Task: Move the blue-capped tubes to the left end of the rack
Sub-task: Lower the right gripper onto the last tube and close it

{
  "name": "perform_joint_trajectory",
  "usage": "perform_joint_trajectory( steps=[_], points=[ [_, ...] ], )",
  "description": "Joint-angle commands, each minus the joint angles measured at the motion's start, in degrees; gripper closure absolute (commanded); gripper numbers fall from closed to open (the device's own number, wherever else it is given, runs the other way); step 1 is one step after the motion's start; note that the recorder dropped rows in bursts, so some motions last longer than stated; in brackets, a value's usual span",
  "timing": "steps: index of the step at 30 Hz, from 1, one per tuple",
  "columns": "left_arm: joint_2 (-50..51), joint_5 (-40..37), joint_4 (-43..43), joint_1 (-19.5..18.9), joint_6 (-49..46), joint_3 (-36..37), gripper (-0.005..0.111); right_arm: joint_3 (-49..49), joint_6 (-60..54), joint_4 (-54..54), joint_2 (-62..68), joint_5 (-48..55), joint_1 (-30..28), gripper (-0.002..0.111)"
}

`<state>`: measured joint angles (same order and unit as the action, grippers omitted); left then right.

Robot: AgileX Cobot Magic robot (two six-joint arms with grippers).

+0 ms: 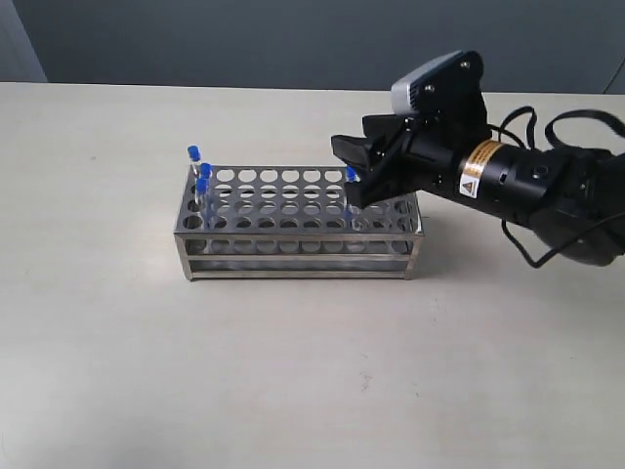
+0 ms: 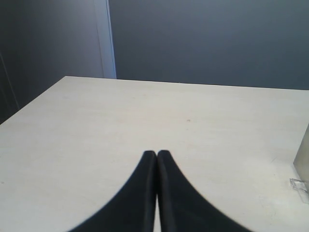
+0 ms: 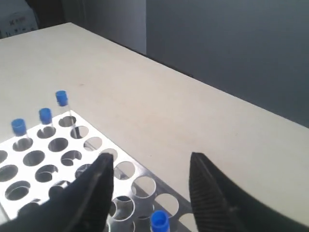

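The steel rack (image 1: 293, 220) stands mid-table, also in the right wrist view (image 3: 53, 159). Three blue-capped tubes (image 1: 201, 181) stand in holes at its left end; the right wrist view shows them too (image 3: 45, 117). A fourth blue-capped tube (image 1: 351, 178) stands near the rack's right end, its cap (image 3: 160, 221) between my right gripper's spread fingers. My right gripper (image 1: 354, 168) is open, hovering over that tube without touching it (image 3: 150, 166). My left gripper (image 2: 157, 153) is shut on nothing, over bare table; it does not show in the exterior view.
The pale table (image 1: 293, 362) reaches out around the rack. A grey wall (image 1: 293, 39) stands behind. The right arm's black body and cables (image 1: 547, 195) fill the right side. A metal corner with a clear piece (image 2: 301, 179) shows at the left wrist view's edge.
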<state>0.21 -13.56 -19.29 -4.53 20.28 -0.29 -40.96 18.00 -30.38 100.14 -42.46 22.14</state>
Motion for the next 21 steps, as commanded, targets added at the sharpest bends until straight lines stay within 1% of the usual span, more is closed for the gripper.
perform_joint_trajectory(
  steps=[1, 4, 8, 12, 21],
  points=[
    [-0.21, 0.25, 0.12, 0.51, 0.13, 0.19, 0.106, 2.67, -5.28, 7.74, 5.35, -11.71, -0.39, 0.060],
    [-0.21, 0.25, 0.12, 0.51, 0.13, 0.19, 0.106, 2.56, -6.30, 9.78, 9.04, -14.87, -0.39, 0.060],
    [-0.21, 0.25, 0.12, 0.51, 0.13, 0.19, 0.106, 2.31, -8.83, 14.94, 12.06, -15.37, -0.39, 0.060],
    [-0.21, 0.25, 0.12, 0.51, 0.13, 0.19, 0.106, 2.31, -8.94, 14.31, 13.10, -17.42, -0.39, 0.060],
    [-0.21, 0.25, 0.12, 0.51, 0.13, 0.19, 0.106, 2.31, -8.41, 13.60, 13.35, -16.17, -0.39, 0.060]
  ],
)
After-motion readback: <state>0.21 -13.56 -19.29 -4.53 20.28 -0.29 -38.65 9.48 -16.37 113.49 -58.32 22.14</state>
